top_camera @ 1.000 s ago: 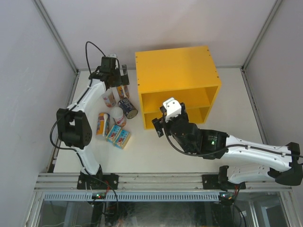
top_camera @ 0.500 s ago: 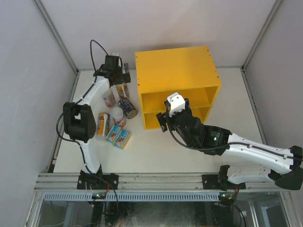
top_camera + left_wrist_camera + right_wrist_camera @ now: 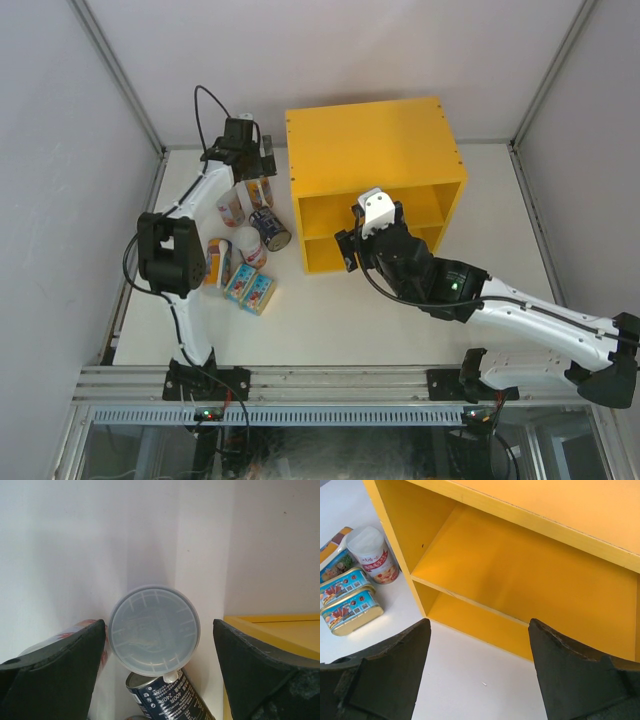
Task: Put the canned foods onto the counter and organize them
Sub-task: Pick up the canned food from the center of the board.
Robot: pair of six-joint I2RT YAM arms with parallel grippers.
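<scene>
My left gripper (image 3: 252, 162) is open and empty above a tall tube (image 3: 260, 191) at the yellow counter's left side. In the left wrist view the gripper (image 3: 159, 626) straddles that tube's white lid (image 3: 155, 630), with the dark-labelled steel can (image 3: 170, 695) lying just in front of it. A second tall tube (image 3: 230, 208), the steel can (image 3: 270, 228), a white-pink tube (image 3: 248, 246), a lying tube (image 3: 215, 262) and two flat blue tins (image 3: 250, 288) cluster left of the counter (image 3: 375, 165). My right gripper (image 3: 348, 250) is open and empty in front of the counter's shelves (image 3: 520, 570).
Grey walls enclose the white table on three sides; the back left corner is close behind the left gripper. The right wrist view shows the white-pink tube (image 3: 372, 555) and the flat tins (image 3: 347, 600) at its left. Both counter shelves hold nothing.
The right arm has moved up and right, closer to the counter's open front. The left gripper has shifted slightly right over the tall tube. No can has moved.
</scene>
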